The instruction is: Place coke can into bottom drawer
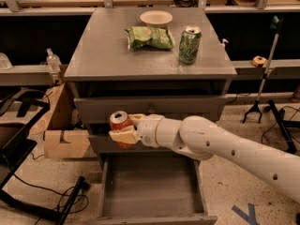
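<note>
The red coke can (120, 124) with a silver top is held upright in my gripper (125, 128), whose cream fingers (123, 136) are shut around it. The gripper hangs in front of the middle drawer's front, above the left back part of the bottom drawer (149, 186). The bottom drawer is pulled out, a plain grey tray with nothing in it. My white arm (220, 146) reaches in from the lower right.
On the cabinet top (98, 55) stand a green patterned can (189, 44), a green chip bag (149, 37) and a white bowl (156, 18). A cardboard box (63, 130) sits left of the cabinet. Black cables and a frame (28, 172) lie on the floor at left.
</note>
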Controlling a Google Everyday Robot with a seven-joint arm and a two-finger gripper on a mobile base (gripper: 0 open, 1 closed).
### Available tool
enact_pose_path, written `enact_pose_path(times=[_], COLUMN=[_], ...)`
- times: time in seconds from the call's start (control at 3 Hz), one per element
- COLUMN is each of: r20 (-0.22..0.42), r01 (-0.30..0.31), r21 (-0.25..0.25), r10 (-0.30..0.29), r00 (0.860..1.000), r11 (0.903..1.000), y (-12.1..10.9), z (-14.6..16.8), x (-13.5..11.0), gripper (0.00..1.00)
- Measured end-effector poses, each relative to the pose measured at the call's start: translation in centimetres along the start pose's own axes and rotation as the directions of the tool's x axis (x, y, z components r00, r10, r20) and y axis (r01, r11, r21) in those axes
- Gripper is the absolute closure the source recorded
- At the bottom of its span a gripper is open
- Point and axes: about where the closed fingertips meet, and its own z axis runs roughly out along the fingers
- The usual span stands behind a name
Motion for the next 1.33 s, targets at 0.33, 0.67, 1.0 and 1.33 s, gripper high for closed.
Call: enact_pose_path(times=[0.33, 0.67, 1.0, 1.33], r20=[0.001, 0.011, 0.058, 0.072], r01=[-0.006, -0.003, 0.044, 0.032], r21=[-0.044, -0.092, -0.146, -0.185], r10=[0.006, 0.004, -0.036, -0.019], r00=[1.000, 1.000, 0.998, 0.997], r11=[0.9990, 0.9958, 0.9882, 0.9823], y=[0.2, -0.7, -2.4, -2.8], z=[2.1, 5.5, 8.2, 9.6], x=[1.8, 6.9, 14.0, 20.3], gripper=[1.00, 1.00, 1.00, 1.00])
